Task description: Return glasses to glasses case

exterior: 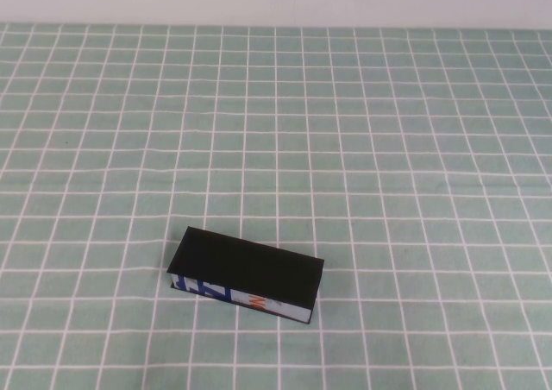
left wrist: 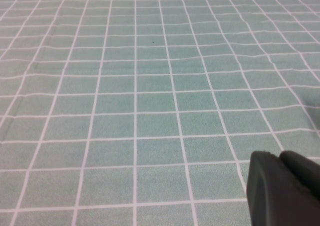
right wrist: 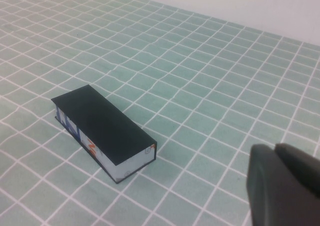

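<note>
I am finding the glasses case (exterior: 246, 273) lying closed, lower centre-left on the table (exterior: 414, 148), long axis slanting left-right. Right tool (right wrist: 282, 186) nearer; left tool (left wrist: 282, 188) elsewhere. Both look closed. No glasses visible.

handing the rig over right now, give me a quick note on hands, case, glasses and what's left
Left hand: pulled back off the table, over bare cloth, holding nothing.
Right hand: also pulled back, near the glasses case, holding nothing.
Case: lid shut, lying flat on the checked tablecloth, near the robot's edge.
Glasses: not visible in any view; possibly already inside.
Left: confirm the glasses are in.
</note>
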Robot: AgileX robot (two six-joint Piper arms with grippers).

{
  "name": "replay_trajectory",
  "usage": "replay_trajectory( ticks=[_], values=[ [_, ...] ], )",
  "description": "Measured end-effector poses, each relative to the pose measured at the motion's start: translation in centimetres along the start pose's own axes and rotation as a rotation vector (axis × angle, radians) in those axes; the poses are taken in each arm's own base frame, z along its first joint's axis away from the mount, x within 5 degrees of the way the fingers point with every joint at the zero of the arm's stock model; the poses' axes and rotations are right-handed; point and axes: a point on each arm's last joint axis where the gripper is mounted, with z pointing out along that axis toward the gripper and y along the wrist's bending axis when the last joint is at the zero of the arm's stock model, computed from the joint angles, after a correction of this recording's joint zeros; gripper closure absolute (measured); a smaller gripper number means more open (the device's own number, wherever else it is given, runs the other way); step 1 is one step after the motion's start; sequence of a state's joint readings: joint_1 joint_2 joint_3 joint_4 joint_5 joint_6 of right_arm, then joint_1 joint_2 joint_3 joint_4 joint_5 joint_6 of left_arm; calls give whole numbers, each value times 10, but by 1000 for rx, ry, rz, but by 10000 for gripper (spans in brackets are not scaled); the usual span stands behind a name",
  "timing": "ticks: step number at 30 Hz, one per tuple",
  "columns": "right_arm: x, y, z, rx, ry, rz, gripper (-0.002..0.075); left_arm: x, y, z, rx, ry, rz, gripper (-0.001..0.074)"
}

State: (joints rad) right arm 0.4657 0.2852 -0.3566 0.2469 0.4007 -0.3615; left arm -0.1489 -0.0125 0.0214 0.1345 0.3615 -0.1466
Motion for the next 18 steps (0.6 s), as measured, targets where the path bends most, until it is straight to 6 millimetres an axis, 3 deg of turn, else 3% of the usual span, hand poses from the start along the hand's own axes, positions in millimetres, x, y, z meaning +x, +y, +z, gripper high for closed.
replay_trajectory(
  ticks=[18],
  values=[
    [0, -1, -6, 24, -35, 6, 738, 0, 0, 0, 0, 0, -1, 737]
  ],
)
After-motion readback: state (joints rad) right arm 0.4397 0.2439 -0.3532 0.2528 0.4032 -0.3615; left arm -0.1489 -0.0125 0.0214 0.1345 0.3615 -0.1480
